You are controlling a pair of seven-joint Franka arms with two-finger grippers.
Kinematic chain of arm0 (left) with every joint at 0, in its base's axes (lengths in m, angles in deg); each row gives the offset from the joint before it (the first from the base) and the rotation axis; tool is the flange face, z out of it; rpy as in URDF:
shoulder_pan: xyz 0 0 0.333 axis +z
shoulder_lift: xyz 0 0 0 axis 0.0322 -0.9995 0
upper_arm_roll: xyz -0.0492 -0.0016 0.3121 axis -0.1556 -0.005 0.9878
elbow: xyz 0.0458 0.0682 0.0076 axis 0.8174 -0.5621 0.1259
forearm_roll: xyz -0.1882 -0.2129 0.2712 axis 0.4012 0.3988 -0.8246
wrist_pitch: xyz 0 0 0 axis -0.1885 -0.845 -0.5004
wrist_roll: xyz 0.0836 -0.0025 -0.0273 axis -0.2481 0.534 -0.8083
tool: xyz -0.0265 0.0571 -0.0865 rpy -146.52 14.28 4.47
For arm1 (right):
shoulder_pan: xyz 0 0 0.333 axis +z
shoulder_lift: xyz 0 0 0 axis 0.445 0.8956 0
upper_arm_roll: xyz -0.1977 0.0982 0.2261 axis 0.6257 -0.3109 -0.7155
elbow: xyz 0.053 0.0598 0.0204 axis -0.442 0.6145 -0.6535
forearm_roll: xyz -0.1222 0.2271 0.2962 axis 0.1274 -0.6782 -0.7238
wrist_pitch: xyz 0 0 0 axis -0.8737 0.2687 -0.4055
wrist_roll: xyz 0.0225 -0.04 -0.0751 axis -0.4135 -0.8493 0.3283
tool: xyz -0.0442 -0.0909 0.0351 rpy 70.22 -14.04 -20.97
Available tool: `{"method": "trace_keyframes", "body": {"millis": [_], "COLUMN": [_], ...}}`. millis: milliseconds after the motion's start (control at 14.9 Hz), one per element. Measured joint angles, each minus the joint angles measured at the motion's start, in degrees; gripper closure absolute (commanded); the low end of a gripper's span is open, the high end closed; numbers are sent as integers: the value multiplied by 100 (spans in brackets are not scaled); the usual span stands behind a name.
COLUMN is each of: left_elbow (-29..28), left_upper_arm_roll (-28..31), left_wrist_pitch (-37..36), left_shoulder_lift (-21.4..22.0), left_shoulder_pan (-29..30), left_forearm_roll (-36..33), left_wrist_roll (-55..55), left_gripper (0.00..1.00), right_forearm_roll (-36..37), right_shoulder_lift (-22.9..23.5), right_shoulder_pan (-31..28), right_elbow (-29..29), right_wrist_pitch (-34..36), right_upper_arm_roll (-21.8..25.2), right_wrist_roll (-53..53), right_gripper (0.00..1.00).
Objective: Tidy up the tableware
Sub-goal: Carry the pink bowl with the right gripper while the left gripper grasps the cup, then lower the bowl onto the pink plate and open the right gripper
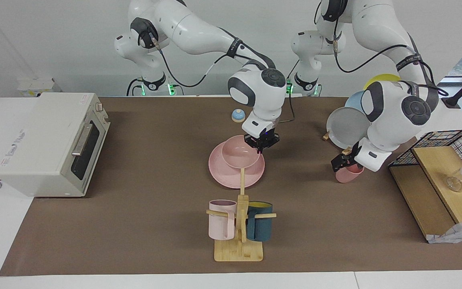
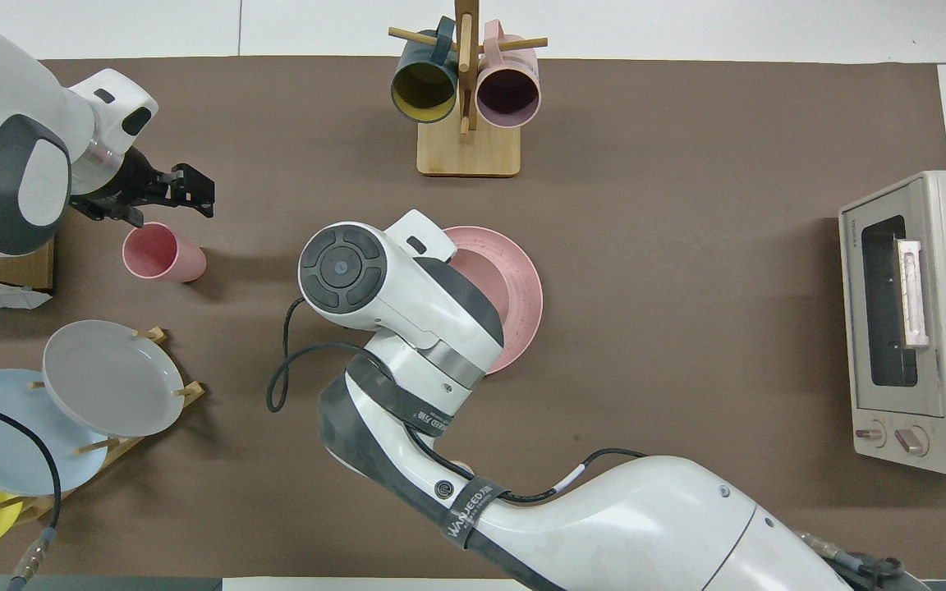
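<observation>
Pink bowl (image 1: 239, 153), on its plate (image 1: 223, 175) on brown mat (image 1: 142, 200), pinched by right tool (image 1: 261, 146); left tool (image 1: 345, 159) agape.

Two fixed high cameras, half a turn apart, same brown-matted table.

Facing view: mounted high across the table, looks back at the robots; both arm bases sit at the top, whole table (image 1: 142, 224) in frame, mid-distance. Overhead view: sits above the robots' own end, looks forward and steeply down, closer in; the right arm enters from the bottom edge, the left arm from the left edge. Both views share the mat, the toaster oven (image 1: 50, 144) (image 2: 920, 320), the mug tree (image 1: 240, 224) (image 2: 466, 98), the pink plate (image 1: 231, 176) (image 2: 522, 287) and the plate rack (image 1: 345, 124) (image 2: 71, 402), mirrored side to side between them.
</observation>
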Motion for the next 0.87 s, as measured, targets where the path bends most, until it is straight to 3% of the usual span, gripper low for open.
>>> {"method": "trace_keyframes", "body": {"millis": [134, 268, 336, 403, 470, 537, 738, 805, 872], "left_elbow": [-156, -291, -352, -416, -479, -546, -762, -808, -847], "left_upper_arm_roll": [-6, -22, -27, -28, -28, -28, -26, -25, -24], "left_wrist_pitch": [85, 170, 204, 226, 252, 307, 490, 522, 542], "left_shoulder_lift": [0, 6, 18, 39, 61, 83, 145, 161, 182], "left_shoulder_pan": [-3, -9, -11, -12, -12, -12, -12, -12, -12], "left_forearm_roll": [0, 0, 0, 0, 0, 0, -15, -18, -20], "left_wrist_roll": [-182, -349, -402, -436, -460, -477, -413, -292, -167], "left_gripper": [0, 0, 0, 0, 5, 17, 73, 96, 100], "right_forearm_roll": [31, 33, 33, 33, 33, 33, 33, 13, -85], "right_shoulder_lift": [-43, -66, -80, -103, -124, -146, -327, -489, -693], "right_shoulder_pan": [-3, -14, -20, -25, -29, -31, -182, -367, -614], "right_elbow": [133, 183, 183, 180, 166, 130, -216, -305, -335], "right_wrist_pitch": [-28, -45, -50, -51, -47, -18, 281, 448, 657], "right_upper_arm_roll": [1, 3, 3, 3, 3, 3, 32, 32, 34], "right_wrist_roll": [0, 0, 3, 5, 6, 8, -52, -295, -641], "right_gripper": [100, 61, 18, 0, 0, 0, 0, 0, 0]}}
